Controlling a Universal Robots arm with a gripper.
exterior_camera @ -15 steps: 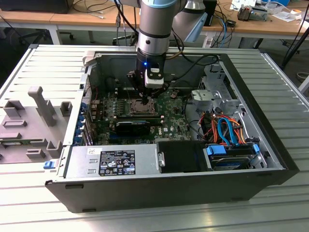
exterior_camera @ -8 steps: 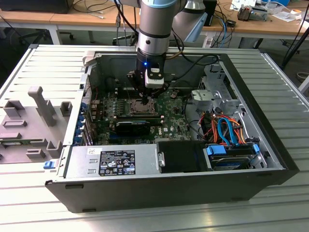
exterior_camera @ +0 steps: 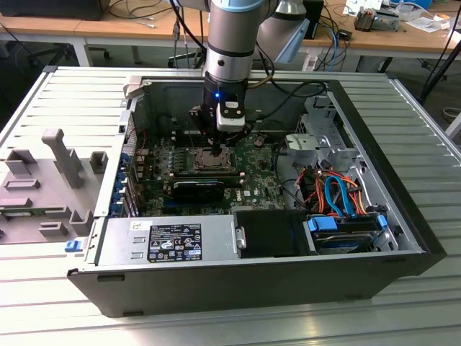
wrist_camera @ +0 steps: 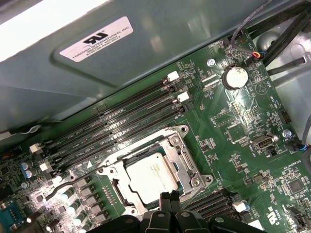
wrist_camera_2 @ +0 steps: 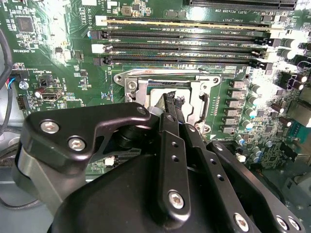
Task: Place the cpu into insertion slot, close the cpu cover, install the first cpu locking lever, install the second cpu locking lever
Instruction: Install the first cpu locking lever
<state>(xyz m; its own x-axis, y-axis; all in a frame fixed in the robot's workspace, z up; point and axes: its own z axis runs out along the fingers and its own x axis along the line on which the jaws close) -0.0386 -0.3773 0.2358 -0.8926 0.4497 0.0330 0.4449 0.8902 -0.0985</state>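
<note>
- In the exterior view the gripper [exterior_camera: 218,146] hangs straight down into the open computer case [exterior_camera: 403,238] on the table [exterior_camera: 43,94], its tips right over the insertion slot [exterior_camera: 211,160] at the middle of the motherboard [exterior_camera: 252,180].
- In the first wrist view the cpu [wrist_camera: 151,176] already lies flat in the insertion slot [wrist_camera: 181,145], its pale square top bare. The gripper [wrist_camera: 171,197] sits at the socket's 6 o'clock edge, tips pressed together with nothing between them.
- The cpu cover [wrist_camera_2: 167,94] looks lowered, since its frame plate lies around the chip; in the second wrist view a silvery framed plate shows around the socket.
- In that same view the gripper [wrist_camera_2: 171,99] points to 12 o'clock, its closed tips over the socket's middle, touching or just above the metal there.
- The memory slots [wrist_camera_2: 184,41] run crosswise just beyond the socket, at 12 o'clock from the tips.
- By my judgement the placing step is done and the cover work is in hand.
</note>
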